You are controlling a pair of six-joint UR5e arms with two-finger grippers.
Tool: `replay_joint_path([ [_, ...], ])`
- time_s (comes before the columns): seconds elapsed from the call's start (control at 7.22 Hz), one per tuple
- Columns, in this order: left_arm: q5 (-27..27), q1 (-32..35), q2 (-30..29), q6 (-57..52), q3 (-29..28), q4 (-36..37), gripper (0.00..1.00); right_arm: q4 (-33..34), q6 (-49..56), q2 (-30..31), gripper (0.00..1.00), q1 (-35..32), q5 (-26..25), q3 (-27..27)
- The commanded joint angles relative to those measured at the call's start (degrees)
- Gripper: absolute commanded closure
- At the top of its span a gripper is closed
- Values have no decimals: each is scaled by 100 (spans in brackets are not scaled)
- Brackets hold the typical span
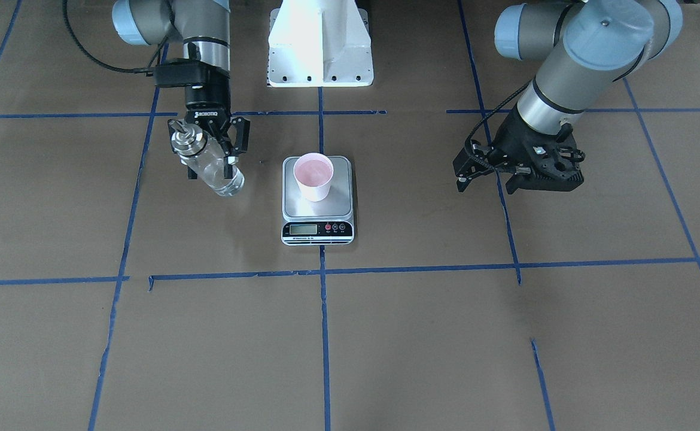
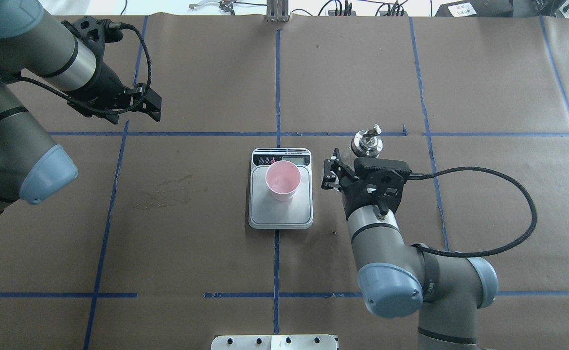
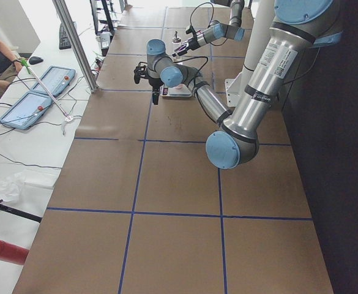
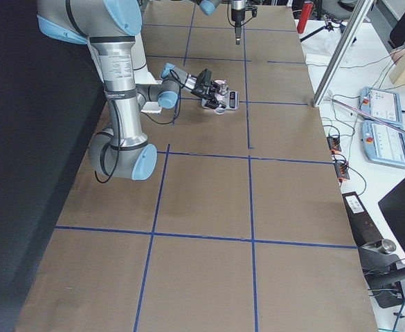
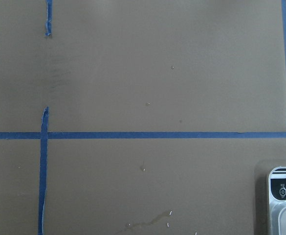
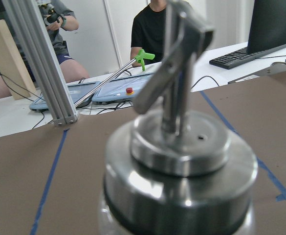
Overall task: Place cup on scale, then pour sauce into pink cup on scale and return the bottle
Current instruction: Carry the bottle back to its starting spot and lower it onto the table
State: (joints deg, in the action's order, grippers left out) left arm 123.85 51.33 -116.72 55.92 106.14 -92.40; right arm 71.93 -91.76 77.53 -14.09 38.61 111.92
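The pink cup (image 1: 313, 175) stands upright on the steel platform of the scale (image 1: 296, 205), mid-table; it also shows in the overhead view (image 2: 283, 180). My right gripper (image 1: 211, 167) is shut on the clear glass bottle (image 1: 183, 142), its fingers on either side of the glass body. The bottle is tilted, just to the robot's right of the scale. Its silver collar and spout fill the right wrist view (image 6: 182, 166). I cannot see any sauce in the cup. My left gripper (image 1: 486, 179) is open and empty, well away on the robot's left of the scale.
The white robot base (image 1: 320, 48) stands behind the scale. Blue tape lines cross the brown paper table cover. A faint stain (image 2: 168, 194) marks the paper left of the scale. An aluminium post (image 6: 40, 63), tablets and seated people lie beyond the far table edge.
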Motion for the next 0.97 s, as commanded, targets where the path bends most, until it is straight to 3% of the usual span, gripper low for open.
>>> replay_joint_path([
  [0.0,-10,0,0,-2,-23,-6,5,-318,-307,587,100,-173,-2,-29],
  [0.28,-28,0,9,-2,3,3,5,-329,-325,956,100,-226,7,-91],
  [0.83,-28,0,9,7,12,3,5,-329,-343,931,100,-199,-20,-555],
])
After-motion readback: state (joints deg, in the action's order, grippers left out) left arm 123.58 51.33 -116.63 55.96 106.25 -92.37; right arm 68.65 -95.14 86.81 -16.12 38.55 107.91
